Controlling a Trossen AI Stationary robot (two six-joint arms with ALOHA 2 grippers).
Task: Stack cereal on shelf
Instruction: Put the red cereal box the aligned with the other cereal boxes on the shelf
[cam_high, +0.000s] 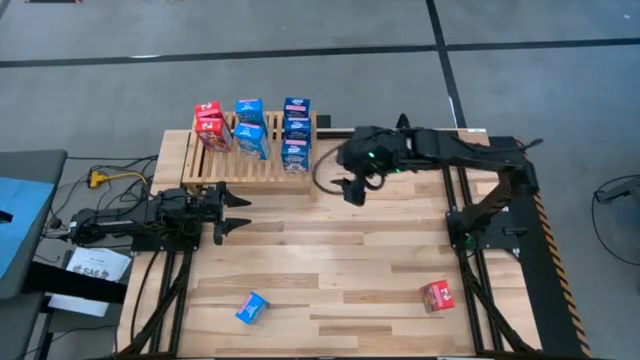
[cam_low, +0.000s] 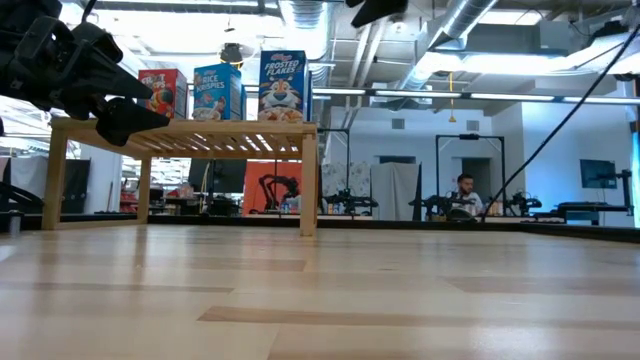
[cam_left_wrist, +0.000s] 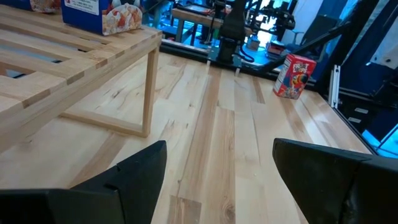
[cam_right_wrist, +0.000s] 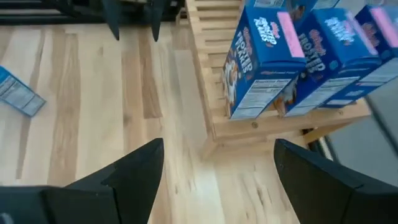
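Seven small rectangular cardboard cereal boxes stand on the low light-wood slatted shelf (cam_high: 225, 165) at the far side of the plank tabletop (cam_high: 330, 270): two red ones (cam_high: 209, 124) at its left end, two bright blue ones (cam_high: 250, 127) in the middle, and a row of three blue ones (cam_high: 296, 134) at its right end. The right end effector (cam_high: 352, 190) hangs above the tabletop just off the shelf's right end, with that row of three blue boxes close beside it; its two dark fingers (cam_right_wrist: 124, 180) are spread wide apart and hold nothing. The left end effector (cam_high: 236, 214) sits just in front of the shelf's near edge toward its left end, fingers (cam_left_wrist: 134, 171) likewise parted and empty, pointing across the tabletop. Two more boxes lie away from the shelf, well apart from both end effectors: a blue box (cam_high: 252, 308) lying tilted near the front edge, nearer the left end effector, and a red box (cam_high: 437, 296) toward the front right.
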